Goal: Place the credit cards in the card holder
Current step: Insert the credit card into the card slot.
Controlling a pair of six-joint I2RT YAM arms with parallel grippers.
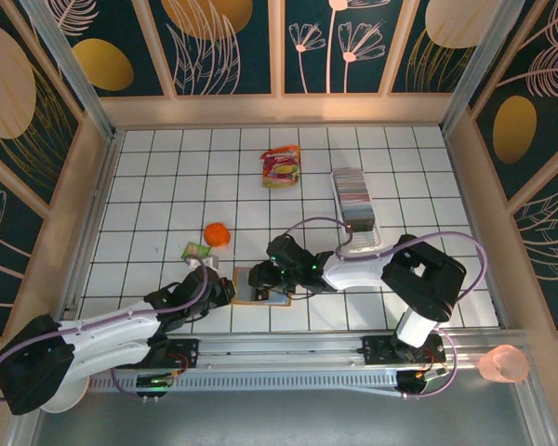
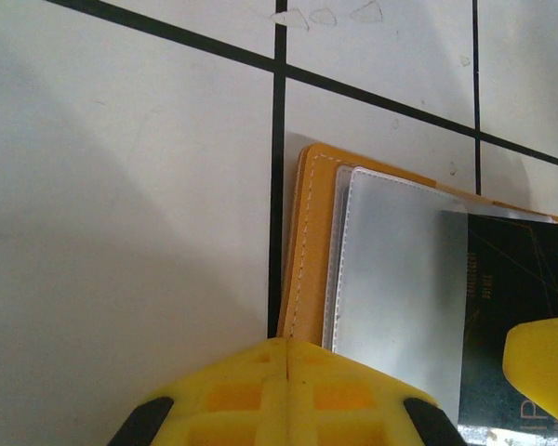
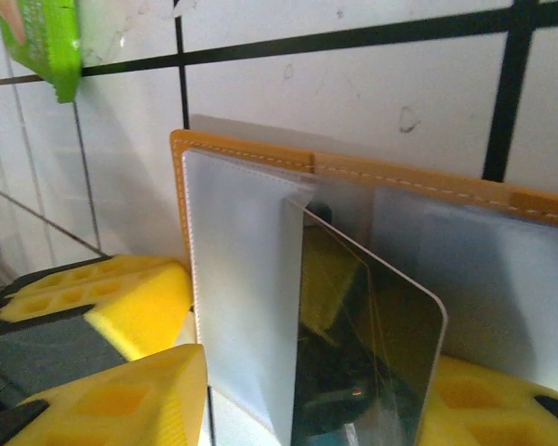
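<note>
We judge insertion begun: right gripper (image 1: 273, 278) lets go of dark card (image 3: 372, 353) in card holder (image 2: 312, 242); left gripper (image 1: 228, 288), closed, at its 9 o'clock. Push deeper.

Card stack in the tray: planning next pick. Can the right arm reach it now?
Probably not yet: right claw seems to be just letting go of a dark card at the wallet; the stack lies unblocked.
</note>
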